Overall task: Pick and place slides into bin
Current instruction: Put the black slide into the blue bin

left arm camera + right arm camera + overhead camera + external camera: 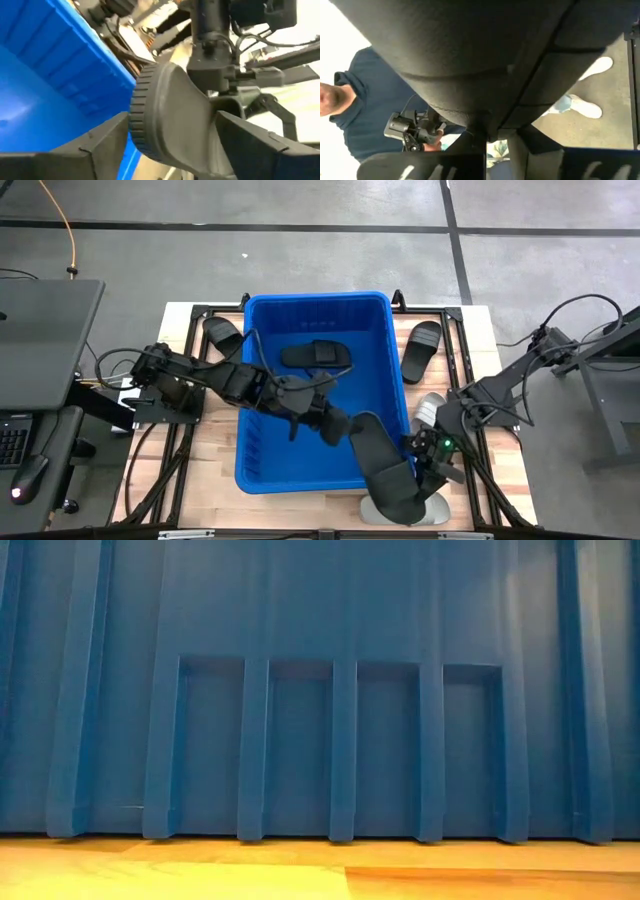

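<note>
The blue bin point(262, 380) stands mid-table with one black slide point(318, 355) lying flat on its floor. Over the bin's near right corner hangs another black slide point(385, 465). My right gripper point(420, 458) is shut on this slide. My left gripper point(340, 427) reaches across the bin to the slide's far end point(150, 115). Its open fingers point(100, 142) stand on either side of that end. On the table lie two more black slides point(222, 333) point(421, 350) and two light grey ones point(430, 408) point(437, 510). My left gripper has the slide's rounded far end between its two fingers, but I cannot tell whether they touch it. My right gripper pinches the black slide at its right-hand edge point(408, 452), towards its near end, coming level from the table's right, fingers across the slide. The slide is lifted clear, above the bin's corner and a grey slide.
The bin's ribbed wall point(320, 690) fills the low view, standing on the wooden table point(300, 870). A person in a dark blue shirt point(365, 115) stands beyond the table. The arms' black frames point(160, 405) flank the bin.
</note>
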Motion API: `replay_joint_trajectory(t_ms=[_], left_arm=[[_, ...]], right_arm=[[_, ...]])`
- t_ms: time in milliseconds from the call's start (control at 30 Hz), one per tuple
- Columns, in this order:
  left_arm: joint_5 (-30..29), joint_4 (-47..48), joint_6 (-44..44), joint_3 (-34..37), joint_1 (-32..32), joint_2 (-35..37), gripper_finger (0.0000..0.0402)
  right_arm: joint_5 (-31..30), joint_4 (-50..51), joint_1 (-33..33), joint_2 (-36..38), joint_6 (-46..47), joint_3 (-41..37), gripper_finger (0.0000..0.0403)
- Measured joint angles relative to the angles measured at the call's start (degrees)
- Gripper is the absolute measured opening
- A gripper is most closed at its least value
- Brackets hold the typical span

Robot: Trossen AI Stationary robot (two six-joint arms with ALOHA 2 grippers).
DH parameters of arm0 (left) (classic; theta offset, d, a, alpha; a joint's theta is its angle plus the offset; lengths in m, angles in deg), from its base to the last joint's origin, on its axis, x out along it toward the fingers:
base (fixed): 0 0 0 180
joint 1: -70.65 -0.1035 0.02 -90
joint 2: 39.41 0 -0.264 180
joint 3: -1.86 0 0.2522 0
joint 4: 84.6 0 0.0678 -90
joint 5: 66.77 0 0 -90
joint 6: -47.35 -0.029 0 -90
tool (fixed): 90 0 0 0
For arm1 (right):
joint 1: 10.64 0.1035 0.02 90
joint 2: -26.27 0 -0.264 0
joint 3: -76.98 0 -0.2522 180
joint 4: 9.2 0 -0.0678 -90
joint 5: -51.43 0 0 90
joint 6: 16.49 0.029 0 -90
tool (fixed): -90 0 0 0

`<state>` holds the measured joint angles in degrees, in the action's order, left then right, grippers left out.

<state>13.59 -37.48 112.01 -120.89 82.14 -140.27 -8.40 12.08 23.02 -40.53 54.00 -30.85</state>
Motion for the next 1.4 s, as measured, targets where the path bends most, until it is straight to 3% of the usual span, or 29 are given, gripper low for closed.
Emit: replay_joint_trajectory(t_ms=[167,333,433,633,800,900,1033,1233,1333,1400], left_arm=[[1.83,-0.38,0.07,0.02,0.13,-0.64,0.0189],[3.80,-0.62,0.24,0.00,0.02,-1.53,0.0039],[3.80,-0.57,0.20,-0.09,0.02,-1.68,0.0035],[2.23,4.99,2.94,-0.02,0.25,-0.70,0.0035],[-3.65,6.49,1.12,0.00,2.44,1.96,0.0035],[-7.06,13.05,2.59,0.00,3.90,4.44,0.0035],[-12.63,22.95,5.58,0.11,6.01,5.94,0.0035],[-14.89,21.78,4.88,0.32,6.77,8.44,0.0035],[-17.28,19.13,5.63,4.47,8.66,9.56,0.0034],[-17.30,18.87,11.79,9.27,10.17,10.87,0.0034]], right_arm=[[0.09,-0.25,-0.06,-0.03,-0.99,0.02,0.0014],[0.34,-0.17,-0.22,-0.04,-1.10,0.00,0.0014],[-0.43,-0.40,-0.22,-0.05,-1.32,0.00,0.0019],[-5.68,0.01,0.33,0.06,-0.12,-0.03,0.0085],[-10.91,-0.11,1.80,1.06,-2.63,-0.03,0.0134],[-13.67,0.14,2.97,2.58,-4.02,-0.03,0.0153],[-19.43,0.93,4.38,4.75,-6.29,0.00,0.0168],[-30.89,4.68,4.59,7.74,-10.44,0.02,0.0172],[-36.86,5.31,4.57,8.32,-11.79,0.02,0.0170],[-38.03,5.48,4.56,8.43,-12.58,0.02,0.0170]])
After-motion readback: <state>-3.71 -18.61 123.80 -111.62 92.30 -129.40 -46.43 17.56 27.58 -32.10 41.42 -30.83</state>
